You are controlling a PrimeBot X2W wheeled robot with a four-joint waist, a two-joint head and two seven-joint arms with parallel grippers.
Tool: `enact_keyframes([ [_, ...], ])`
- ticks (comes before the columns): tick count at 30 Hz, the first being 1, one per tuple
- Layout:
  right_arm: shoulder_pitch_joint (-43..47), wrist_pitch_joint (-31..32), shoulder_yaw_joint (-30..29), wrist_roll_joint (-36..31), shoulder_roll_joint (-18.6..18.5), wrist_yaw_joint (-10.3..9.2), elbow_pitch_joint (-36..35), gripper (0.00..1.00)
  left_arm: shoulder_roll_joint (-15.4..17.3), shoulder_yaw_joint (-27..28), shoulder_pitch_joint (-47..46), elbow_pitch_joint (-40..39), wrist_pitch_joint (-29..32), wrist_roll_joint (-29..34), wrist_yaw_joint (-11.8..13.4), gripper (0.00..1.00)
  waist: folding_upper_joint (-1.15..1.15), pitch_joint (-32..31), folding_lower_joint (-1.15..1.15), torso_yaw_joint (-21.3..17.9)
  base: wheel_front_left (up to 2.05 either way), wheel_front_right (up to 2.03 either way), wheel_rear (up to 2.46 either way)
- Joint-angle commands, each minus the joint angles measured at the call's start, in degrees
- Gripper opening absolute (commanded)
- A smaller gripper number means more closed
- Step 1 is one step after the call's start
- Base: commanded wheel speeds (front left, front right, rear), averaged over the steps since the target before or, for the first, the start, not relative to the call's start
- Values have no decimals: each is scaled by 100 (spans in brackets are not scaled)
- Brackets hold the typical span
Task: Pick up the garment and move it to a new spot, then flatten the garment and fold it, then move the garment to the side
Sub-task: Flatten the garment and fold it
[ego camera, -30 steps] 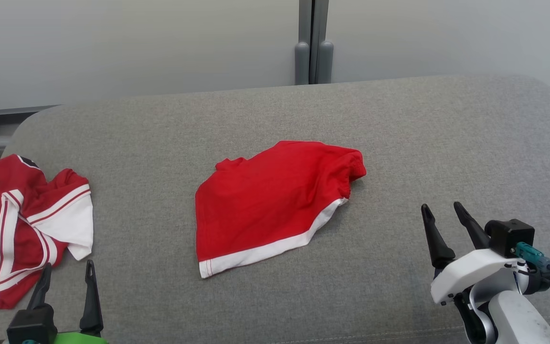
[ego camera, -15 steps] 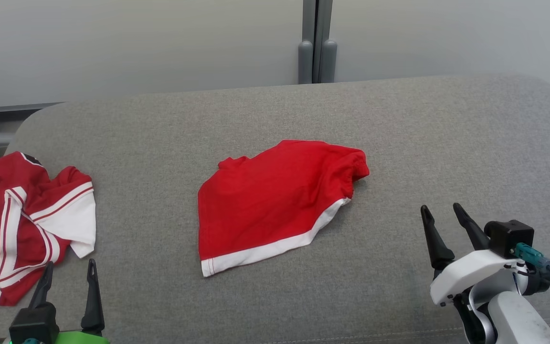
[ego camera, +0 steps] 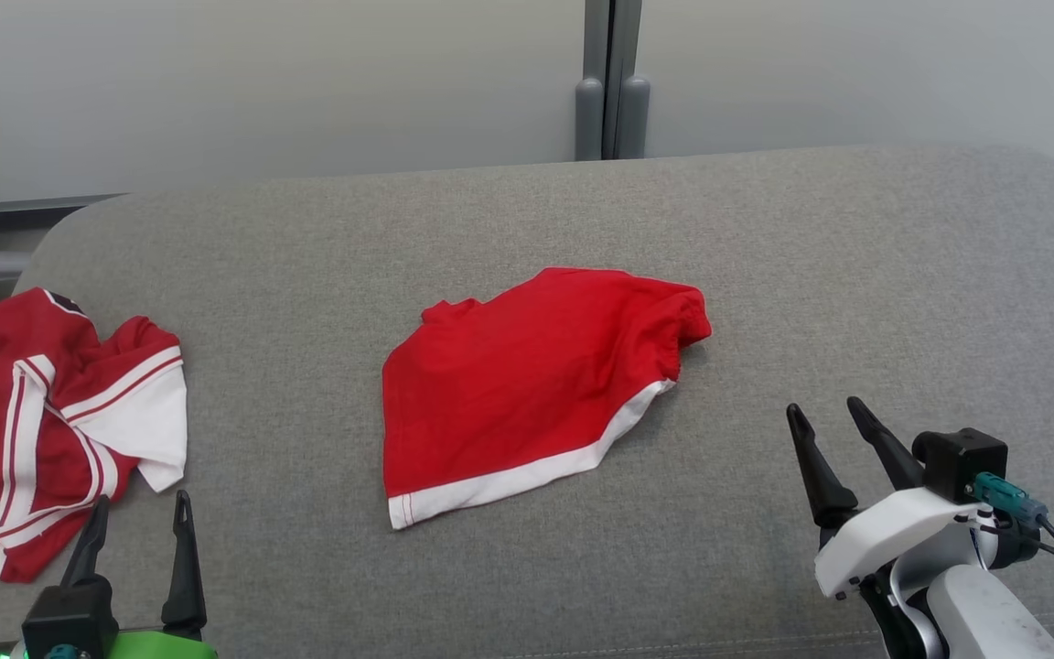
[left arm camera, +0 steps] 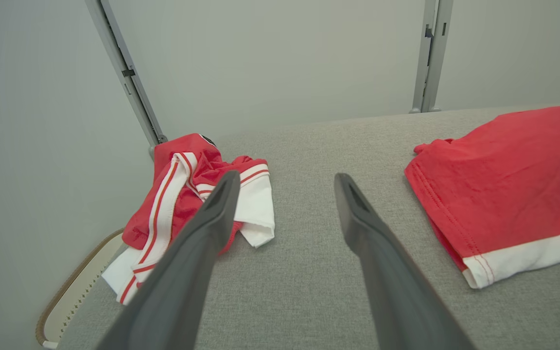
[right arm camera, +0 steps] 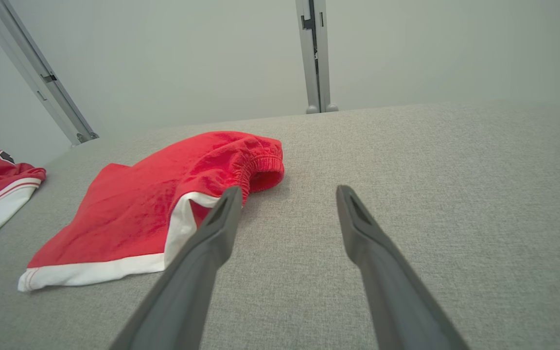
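Status: pick-up step, not yet begun. The red garment (ego camera: 527,384) lies near the middle of the grey cushioned surface (ego camera: 856,275). It is loosely flat, with its white hem toward the robot and its elastic waistband bunched at the far right corner. The left hand (ego camera: 142,499) hovers well to the near left of the red garment, fingers spread wide, holding nothing. The right hand (ego camera: 824,406) hovers to the near right of the red garment, equally wide open and empty. A striped garment (ego camera: 51,430) lies crumpled well to the left of the red garment, just beyond the left hand. Next move, as judged: bring one hand, probably the right, to the bunched waistband, lower the fingertips to the fabric, and close on a raised fold rather than a flat layer.
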Motion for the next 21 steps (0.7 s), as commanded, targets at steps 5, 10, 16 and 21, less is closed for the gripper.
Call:
enact_keyframes([
  [5, -41, -50, 44, 61, -57, -6, 70, 100, 48, -75, -114, 7, -43, -19, 2, 100, 0, 19, 0, 33, 0, 0, 0],
  [10, -88, -40, 133, 101, -71, -6, 137, 100, -2, -234, -184, 77, -44, -67, -69, 100, 0, 56, 0, 58, 0, 0, 0],
  [16, -331, 13, 462, 166, -108, -6, 338, 100, -77, -685, -367, 369, -30, -156, -217, 100, 0, 161, 0, 68, 0, 0, 0],
  [21, -708, -15, 818, 262, -159, -6, 691, 100, -131, -1216, -627, 816, -43, -252, -285, 100, 0, 309, 0, 109, 0, 0, 0],
])
